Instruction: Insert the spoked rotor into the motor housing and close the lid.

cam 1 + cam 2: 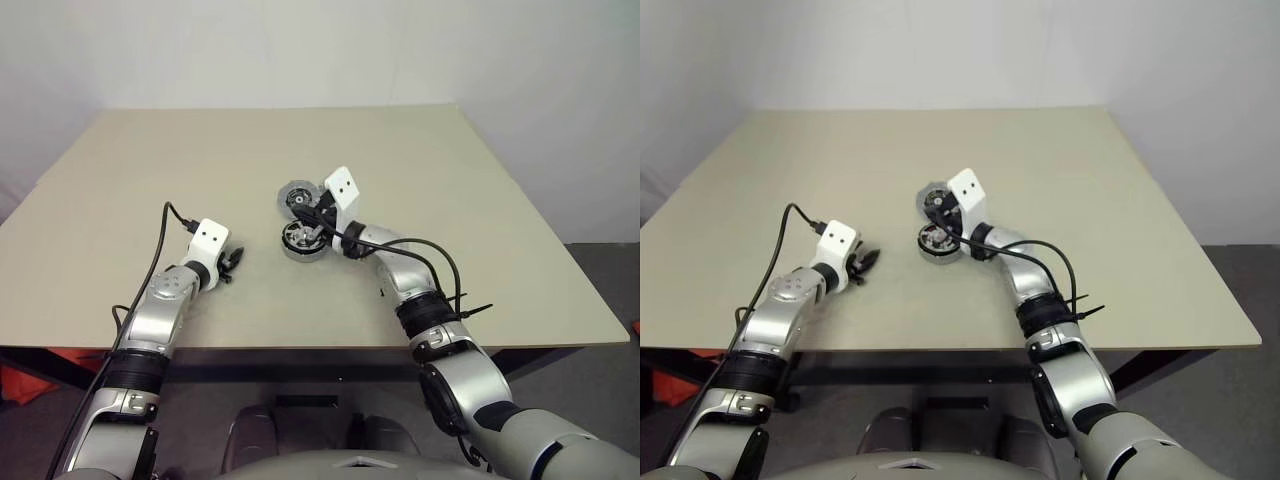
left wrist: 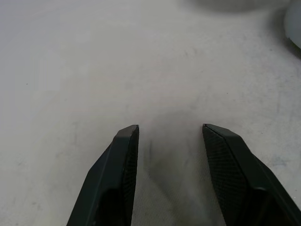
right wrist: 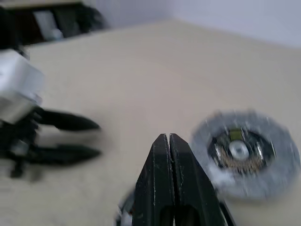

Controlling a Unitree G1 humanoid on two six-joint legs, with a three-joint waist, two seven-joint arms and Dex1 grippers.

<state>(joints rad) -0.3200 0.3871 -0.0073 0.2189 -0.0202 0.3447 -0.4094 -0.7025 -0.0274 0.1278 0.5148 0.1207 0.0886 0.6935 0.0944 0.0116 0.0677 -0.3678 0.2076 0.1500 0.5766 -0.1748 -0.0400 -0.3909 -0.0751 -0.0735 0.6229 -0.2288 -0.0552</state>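
While the right tool hovers pinched closed above the motor housing, left tool parted, empty, low over the bench.

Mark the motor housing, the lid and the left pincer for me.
motor housing [image 1: 301, 240]: left eye view, on its hub inside the cup.
lid [image 1: 295, 197]: left eye view, on its dark centre.
left pincer [image 2: 169, 134]: left wrist view, midway between the two open fingertips, above bare table.
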